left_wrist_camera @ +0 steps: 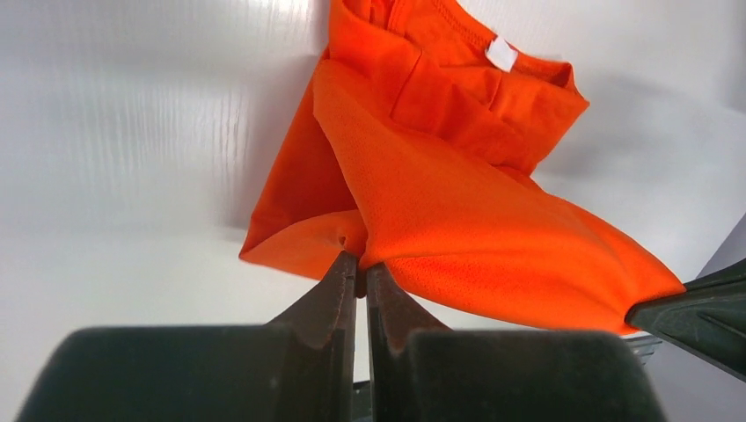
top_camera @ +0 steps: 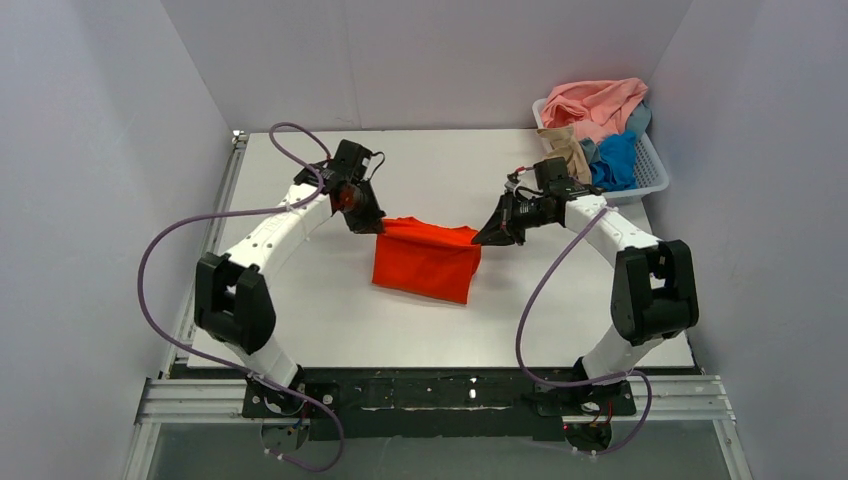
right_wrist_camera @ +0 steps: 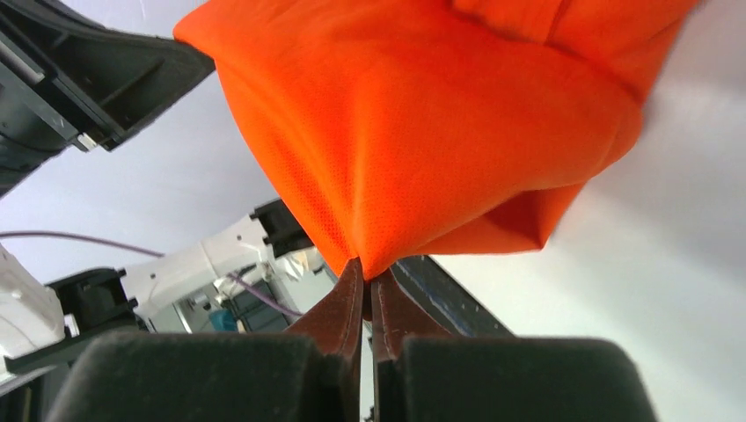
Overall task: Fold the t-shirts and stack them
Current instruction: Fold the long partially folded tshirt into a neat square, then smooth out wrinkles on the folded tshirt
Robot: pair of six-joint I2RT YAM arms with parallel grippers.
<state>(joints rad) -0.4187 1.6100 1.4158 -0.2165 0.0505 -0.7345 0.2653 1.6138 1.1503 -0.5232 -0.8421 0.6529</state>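
Orange-red shirt (top_camera: 427, 258) held up by two corners, one claw on each.

The left claw (top_camera: 370, 224) and the right claw (top_camera: 488, 236) are each clenched on cloth. The pinched edge runs left to right between them, and the rest drapes down toward the surface (top_camera: 300, 320) on the side nearer the arm bases. Neither arm is closer, so the fold probably calls for both to carry that edge together. The other shirts (top_camera: 600, 125) wait in the basket (top_camera: 655, 170).

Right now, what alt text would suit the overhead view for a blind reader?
The robot's left fingers and right fingers each pinch a far corner of an orange-red t-shirt over a white table. A white basket of pink, tan and blue shirts sits at the far right corner.
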